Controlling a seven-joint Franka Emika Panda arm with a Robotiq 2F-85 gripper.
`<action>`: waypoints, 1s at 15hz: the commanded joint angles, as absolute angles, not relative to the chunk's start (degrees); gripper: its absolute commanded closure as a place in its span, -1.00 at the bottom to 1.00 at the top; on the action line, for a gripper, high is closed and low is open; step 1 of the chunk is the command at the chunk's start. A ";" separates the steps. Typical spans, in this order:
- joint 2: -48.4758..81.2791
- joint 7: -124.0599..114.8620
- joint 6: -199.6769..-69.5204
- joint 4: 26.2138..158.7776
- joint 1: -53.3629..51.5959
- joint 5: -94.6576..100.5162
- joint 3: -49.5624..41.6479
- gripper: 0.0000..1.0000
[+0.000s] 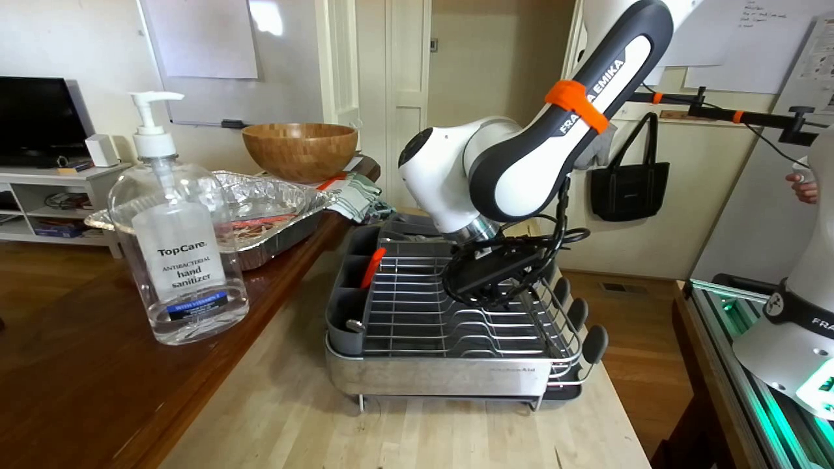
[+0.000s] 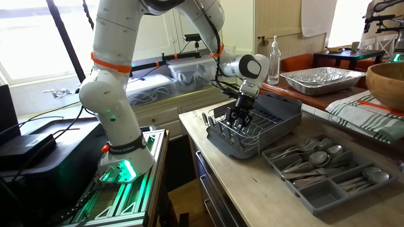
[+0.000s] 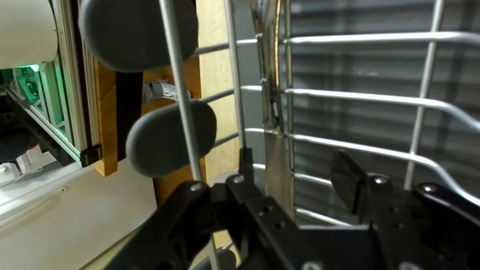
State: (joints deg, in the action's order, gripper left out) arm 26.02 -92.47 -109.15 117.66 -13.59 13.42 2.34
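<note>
My gripper (image 3: 295, 168) parted about a utensil (image 3: 277, 161) in the rack (image 1: 443, 378)
The utensil runs along the rack's side, between my jaws, a gap showing on both sides, so unheld. I judge the shiny, narrow metal light, stiff, slippery and sturdy, best pinched across its flatter stretch. Around it: smooth round wires (image 3: 360, 38), a ribbed grey tray (image 3: 348, 67) beneath, matte rounded knobs (image 3: 161, 142) outside.

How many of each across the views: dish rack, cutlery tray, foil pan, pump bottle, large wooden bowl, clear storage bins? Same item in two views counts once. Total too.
Dish rack: 1
Cutlery tray: 1
Foil pan: 1
Pump bottle: 1
Large wooden bowl: 1
Clear storage bins: 2
Total: 7
</note>
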 commanded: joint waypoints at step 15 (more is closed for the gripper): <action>28.74 -91.49 -110.59 116.81 -14.12 12.82 2.03 0.15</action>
